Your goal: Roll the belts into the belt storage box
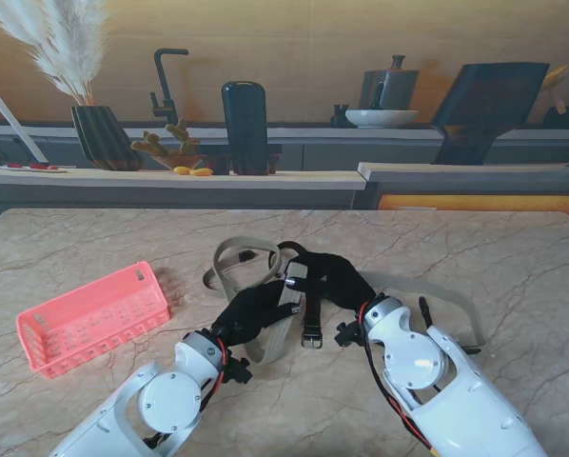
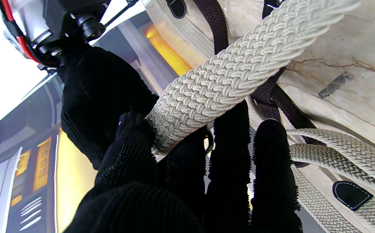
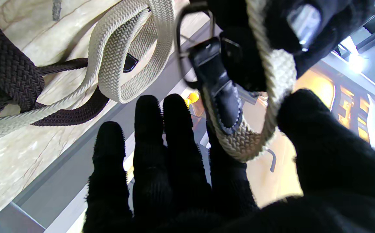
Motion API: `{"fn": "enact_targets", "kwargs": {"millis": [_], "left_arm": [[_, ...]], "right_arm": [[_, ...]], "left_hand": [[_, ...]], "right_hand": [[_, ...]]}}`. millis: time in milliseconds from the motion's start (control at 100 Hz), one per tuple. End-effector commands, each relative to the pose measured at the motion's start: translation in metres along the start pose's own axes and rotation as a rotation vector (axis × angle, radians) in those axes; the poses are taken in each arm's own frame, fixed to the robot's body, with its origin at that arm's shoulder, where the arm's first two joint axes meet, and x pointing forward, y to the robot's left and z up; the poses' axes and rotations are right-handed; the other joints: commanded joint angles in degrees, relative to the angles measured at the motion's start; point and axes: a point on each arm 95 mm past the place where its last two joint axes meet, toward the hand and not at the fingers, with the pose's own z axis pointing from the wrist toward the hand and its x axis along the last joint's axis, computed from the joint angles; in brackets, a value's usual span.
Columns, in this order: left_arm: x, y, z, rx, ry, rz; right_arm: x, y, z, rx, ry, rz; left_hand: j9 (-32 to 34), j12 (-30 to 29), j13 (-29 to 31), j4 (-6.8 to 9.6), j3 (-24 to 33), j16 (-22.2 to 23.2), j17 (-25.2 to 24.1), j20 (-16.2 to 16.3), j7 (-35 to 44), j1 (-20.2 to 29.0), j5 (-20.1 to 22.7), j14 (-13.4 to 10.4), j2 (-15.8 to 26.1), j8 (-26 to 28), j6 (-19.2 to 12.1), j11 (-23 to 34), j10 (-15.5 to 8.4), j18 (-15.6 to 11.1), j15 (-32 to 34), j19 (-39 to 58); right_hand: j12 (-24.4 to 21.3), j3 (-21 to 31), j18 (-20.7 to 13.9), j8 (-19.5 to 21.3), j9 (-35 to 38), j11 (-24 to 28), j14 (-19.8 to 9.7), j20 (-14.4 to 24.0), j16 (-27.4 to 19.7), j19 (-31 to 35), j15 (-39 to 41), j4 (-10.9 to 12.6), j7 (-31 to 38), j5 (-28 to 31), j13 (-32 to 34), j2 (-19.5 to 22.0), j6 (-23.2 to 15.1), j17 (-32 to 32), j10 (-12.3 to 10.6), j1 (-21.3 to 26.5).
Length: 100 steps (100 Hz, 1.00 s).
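Coral-pink plastic, slotted all round its walls: that's the rectangular belt storage box (image 1: 92, 319), sitting near the left edge of the marble-patterned table (image 1: 513, 257), holding nothing and well apart from the action. Moving right, the black-gloved left hand (image 1: 249, 312) is raised well above mid-table, and the left wrist view shows its thumb and fingers (image 2: 132, 142) closed on the cream woven elastic belt (image 2: 226, 81), a thick basket-weave strap stretched taut out of the grip. Under and across it runs the dark brown braided belt (image 1: 310, 309), thin, matte and limp, its small metal buckle lying nearer to me. Further right, the black-gloved right hand (image 1: 334, 276) is closing on the cream belt's buckle end: the right wrist view shows the black stitched leather tab and metal buckle (image 3: 207, 61) between thumb and forefinger, the other three fingers straight and slightly apart. By my reading this is the very start of the roll, both hands at the buckle end, no coil formed. Next move looks like winding from the buckle end while the left hand feeds strap with light tension; the springy weave will want to unwind, and the brown belt tangled underneath could drag along.
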Motion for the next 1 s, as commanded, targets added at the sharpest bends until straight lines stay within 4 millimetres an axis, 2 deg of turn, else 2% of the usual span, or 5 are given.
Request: {"fn": "enact_targets", "kwargs": {"millis": [0,130,390,690,990], "left_arm": [[-0.001,0.000,0.003,0.003,-0.015,0.003],[-0.005,-0.001,0.005,0.002,-0.037,0.004],[-0.010,-0.001,0.009,0.015,-0.065,-0.007],[-0.013,-0.005,0.006,0.017,-0.115,0.031],[-0.017,-0.008,0.003,-0.015,-0.162,0.000]], "right_arm": [[0.003,-0.002,-0.003,0.008,0.005,0.011],[0.008,-0.003,-0.005,0.015,0.024,0.009],[0.017,-0.003,-0.006,-0.025,0.078,-0.042],[0.020,0.003,-0.008,-0.168,0.095,-0.045],[0.025,0.007,-0.010,-0.223,0.149,-0.038]], "left_hand": [[0.24,-0.05,0.62,2.13,0.54,0.71,0.22,-0.39,-0.56,4.67,0.49,-1.53,1.24,-0.11,-4.13,-0.67,-1.18,-1.03,-0.61,-0.06],[0.33,-0.04,0.61,2.15,0.55,0.74,0.19,-0.42,-0.63,4.66,0.55,-1.48,1.17,-0.23,-3.98,-0.64,-1.15,-0.88,-0.55,-0.11],[1.02,-0.73,0.42,2.61,0.96,0.65,-0.28,-0.25,-2.26,2.92,2.74,-0.37,-1.40,-3.52,-3.31,-1.29,-0.38,-0.27,-0.43,0.03],[-7.21,-8.63,-5.18,1.62,22.94,-0.78,-4.52,-0.59,-14.22,-25.17,-1.23,1.76,-13.81,-4.92,1.45,-11.35,2.18,0.78,-5.55,-3.07],[-29.66,-24.08,-23.68,3.44,9.02,-10.79,-13.30,-5.30,-35.76,-25.33,-15.47,0.83,-11.83,-19.39,4.79,-31.69,5.97,0.44,-26.62,-14.32]], "right_hand": [[0.51,3.07,0.50,-3.08,2.61,1.26,-1.36,-0.08,1.05,2.50,1.67,-2.62,4.27,1.71,2.30,-2.20,-2.44,0.71,-0.42,4.26],[0.02,3.12,0.78,-12.05,5.54,1.34,-1.59,-1.09,1.29,3.69,2.56,-4.41,15.67,-0.06,4.25,-3.14,-3.83,1.44,-0.68,10.52],[-0.46,10.35,0.71,-15.74,14.47,2.66,-3.22,-1.92,2.52,7.03,6.25,-6.54,22.48,5.93,10.58,-3.04,-8.26,4.57,-2.10,16.88],[-1.28,8.65,-0.02,-16.04,14.12,2.05,-4.42,-2.28,2.44,8.39,6.32,-6.90,23.32,4.77,10.26,-0.49,-11.62,4.27,-4.04,16.18],[-1.32,1.75,-1.07,-15.54,12.16,2.05,-6.55,-3.95,0.90,8.16,4.12,-5.37,24.18,1.38,6.96,5.39,-14.44,2.14,-6.97,16.85]]}}
